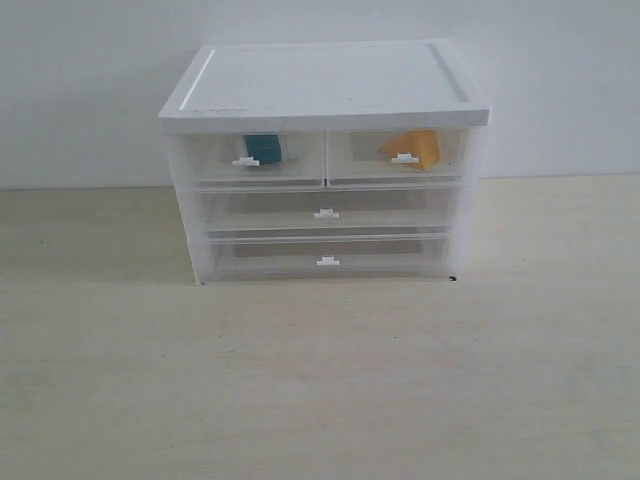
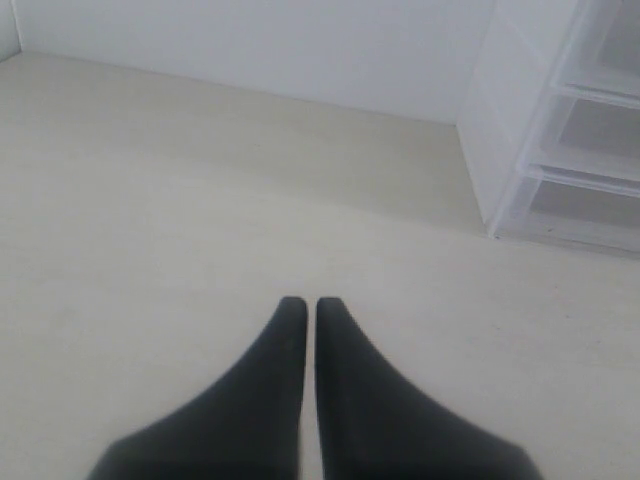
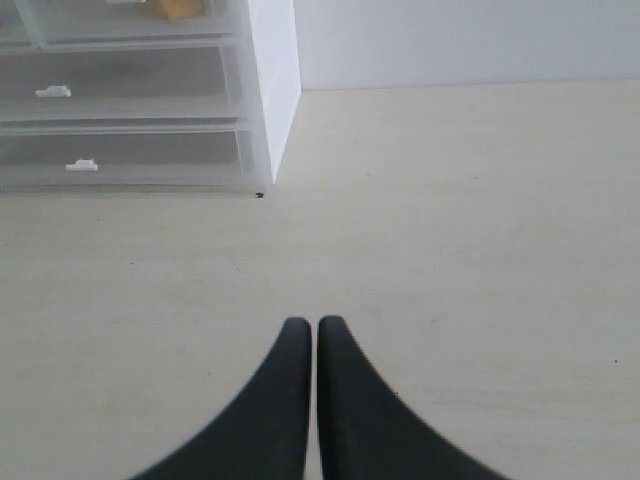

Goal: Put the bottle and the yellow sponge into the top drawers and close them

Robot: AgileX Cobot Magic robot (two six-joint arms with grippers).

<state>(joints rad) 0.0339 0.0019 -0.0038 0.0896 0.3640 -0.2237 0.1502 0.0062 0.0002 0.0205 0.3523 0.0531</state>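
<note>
The white-topped cabinet stands at the back of the table. Both top drawers are pushed in flush. Through the left top drawer I see the bottle by its teal label. Through the right top drawer shows the yellow sponge, also seen in the right wrist view as the yellow sponge. My left gripper is shut and empty over bare table, left of the cabinet. My right gripper is shut and empty, in front of the cabinet's right corner. Neither arm appears in the exterior view.
Two wider drawers sit shut below the top ones. A white wall runs behind the cabinet. The pale wooden table stretches in front and to both sides.
</note>
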